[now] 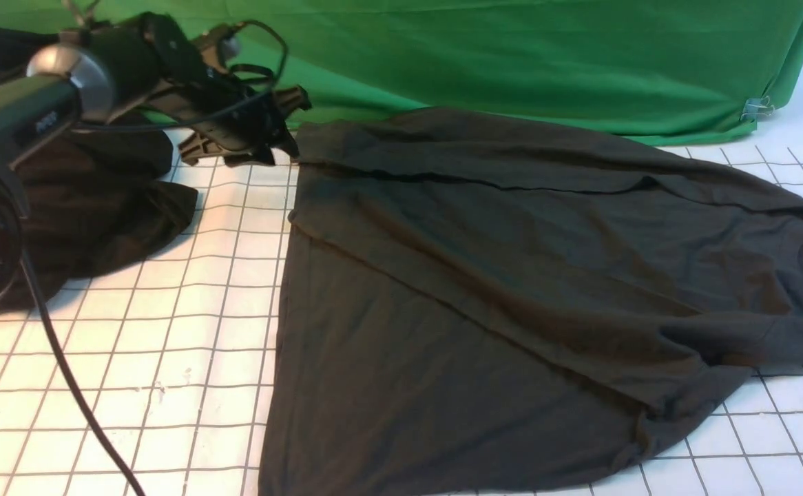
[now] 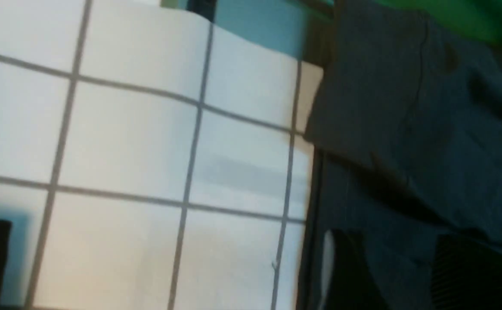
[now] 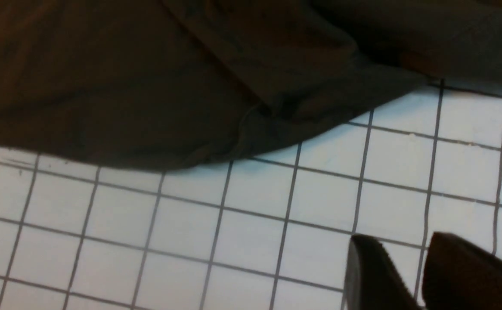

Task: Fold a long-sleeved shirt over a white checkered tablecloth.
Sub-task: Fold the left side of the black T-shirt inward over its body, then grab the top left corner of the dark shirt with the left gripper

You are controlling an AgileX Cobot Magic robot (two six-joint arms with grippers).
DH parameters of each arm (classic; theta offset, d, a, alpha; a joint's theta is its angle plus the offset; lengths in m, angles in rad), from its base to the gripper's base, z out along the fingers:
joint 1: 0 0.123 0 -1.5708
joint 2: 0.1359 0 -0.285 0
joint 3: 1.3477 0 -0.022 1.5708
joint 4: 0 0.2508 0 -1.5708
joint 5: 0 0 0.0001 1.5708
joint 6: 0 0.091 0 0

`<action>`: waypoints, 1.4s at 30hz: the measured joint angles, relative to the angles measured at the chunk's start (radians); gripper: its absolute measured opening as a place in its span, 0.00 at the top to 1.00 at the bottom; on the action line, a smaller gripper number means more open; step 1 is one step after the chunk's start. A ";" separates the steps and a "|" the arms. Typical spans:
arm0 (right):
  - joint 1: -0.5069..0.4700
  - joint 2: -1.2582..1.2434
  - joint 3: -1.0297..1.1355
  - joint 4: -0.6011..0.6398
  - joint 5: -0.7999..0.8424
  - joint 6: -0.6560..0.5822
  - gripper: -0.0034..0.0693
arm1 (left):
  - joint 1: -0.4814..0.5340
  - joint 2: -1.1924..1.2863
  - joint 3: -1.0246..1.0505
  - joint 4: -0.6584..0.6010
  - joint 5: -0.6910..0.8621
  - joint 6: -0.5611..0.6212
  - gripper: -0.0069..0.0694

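Front view: between both arms, looks forward and down over the white checkered tablecloth (image 1: 188, 331) to the green backdrop (image 1: 512, 55).
Left wrist view: very near, at the far left corner of the long-sleeved shirt (image 2: 406, 129).
Right wrist view: near, over its near edge.
Shared: shirt and tablecloth.

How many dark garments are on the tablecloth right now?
2: the long-sleeved shirt spread at centre, and a black heap far left, partly hidden behind the left arm.

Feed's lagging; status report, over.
Left gripper open, empty, at far left corner of long-sleeved shirt. Right gripper open, empty, over checkered tablecloth beside shirt. Shirt flat, sides folded in. Black heap lies left, clear of it.
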 joint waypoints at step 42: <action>0.000 0.000 0.000 0.003 0.002 0.034 0.68 | 0.072 0.139 -0.010 -0.508 -0.157 0.176 0.90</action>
